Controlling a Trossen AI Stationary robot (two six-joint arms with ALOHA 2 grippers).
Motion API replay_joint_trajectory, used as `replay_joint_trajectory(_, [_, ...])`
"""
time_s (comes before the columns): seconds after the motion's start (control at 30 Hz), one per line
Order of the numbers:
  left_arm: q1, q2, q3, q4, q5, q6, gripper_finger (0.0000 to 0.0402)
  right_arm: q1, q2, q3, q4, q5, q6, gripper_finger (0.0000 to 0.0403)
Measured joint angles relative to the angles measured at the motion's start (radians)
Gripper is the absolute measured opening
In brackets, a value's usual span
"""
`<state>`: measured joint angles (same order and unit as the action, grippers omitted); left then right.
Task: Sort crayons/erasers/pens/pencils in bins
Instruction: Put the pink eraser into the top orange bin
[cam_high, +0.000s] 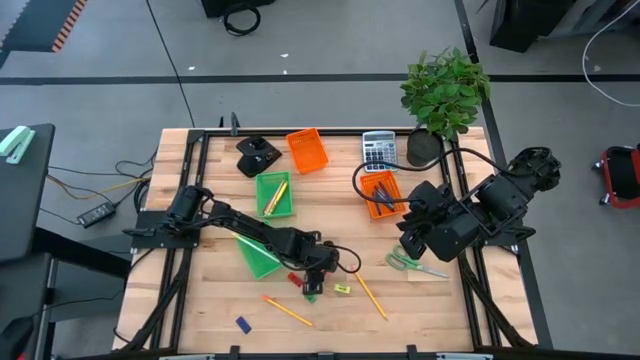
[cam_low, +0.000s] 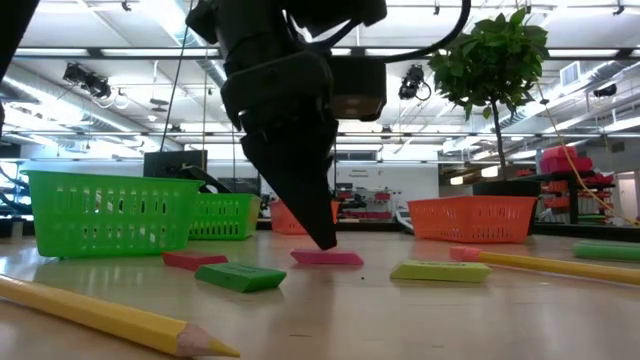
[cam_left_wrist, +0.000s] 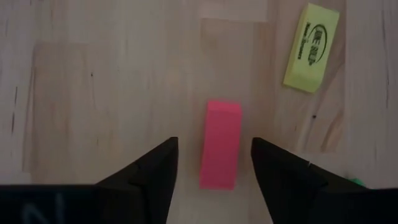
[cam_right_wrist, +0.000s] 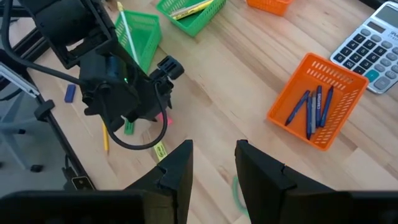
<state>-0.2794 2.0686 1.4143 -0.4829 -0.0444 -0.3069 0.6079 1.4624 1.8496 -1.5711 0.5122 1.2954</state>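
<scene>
2 open fingers of the left pincer (cam_left_wrist: 214, 171) point down, straddling the pink eraser (cam_left_wrist: 221, 144)

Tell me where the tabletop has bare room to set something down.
Bare wood lies along the near edge left of the blue eraser, and between the green bin and the orange bin of pens. It is crowded around the left gripper, among erasers and pencils.

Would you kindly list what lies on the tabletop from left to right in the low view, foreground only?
Pencil → red eraser → green eraser → pink eraser under the left tool → yellow eraser → second pencil.
</scene>
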Motion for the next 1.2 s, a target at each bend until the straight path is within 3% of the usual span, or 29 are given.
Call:
replay_joint_trajectory(0.67, [-0.045, 0.039, 0.002, 0.028, -0.087, 0.005, 0.0189, 0.0, 0.0, 0.0, 0.0, -0.011, 0.009, 0.0127])
replay_joint_trajectory(0.87, [-0.039, 0.04, 0.002, 0.029, -0.092, 0.005, 0.0154, 0.0, 0.0, 0.0, 0.0, -0.012, 0.003, 0.0127])
replay_joint_trajectory(1.2, [-0.037, 0.042, 0.0, 0.063, -0.129, 0.061, 0.0065, 0.0, 0.0, 0.0, 0.0, -0.021, -0.026, 0.0127])
